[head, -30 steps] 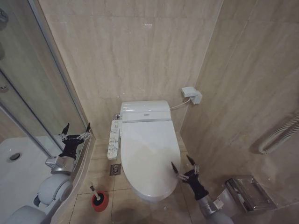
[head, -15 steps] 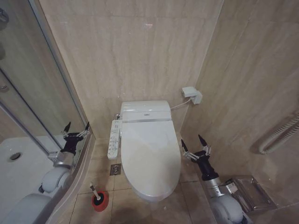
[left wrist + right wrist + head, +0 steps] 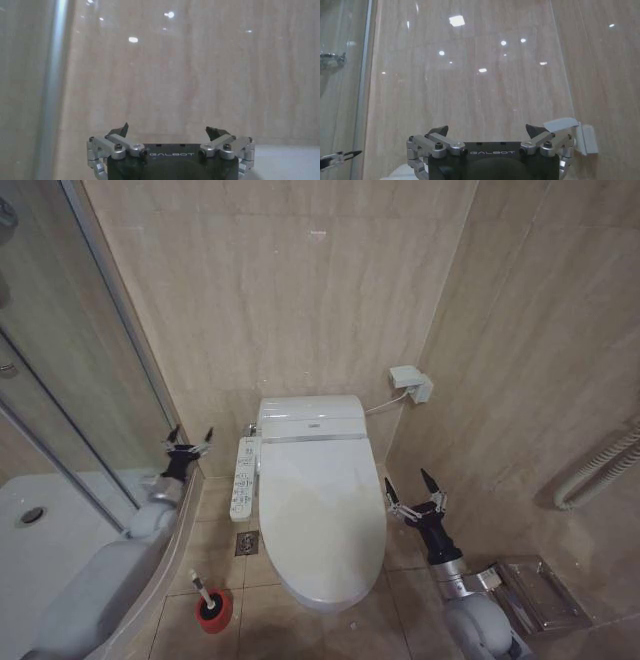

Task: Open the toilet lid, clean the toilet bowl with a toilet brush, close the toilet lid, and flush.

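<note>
Toilet lid (image 3: 322,515) down, untouched. We see right hand (image 3: 415,502) just beside its edge, released; left hand (image 3: 189,446) released, near glass. Risk: glossy lid slips off fingers, slams.

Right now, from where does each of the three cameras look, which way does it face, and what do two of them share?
Head view: high on the robot, looking forward and down at the glossy white toilet lid, shut, and the small toilet brush in its round red holder; both arms show, left gripper and right gripper open.
Left wrist view: behind the left gripper, facing the beige tiled wall.
Right wrist view: behind the right gripper, facing the same wall.
Shared: the white wall box appears in head and right wrist views.
</note>
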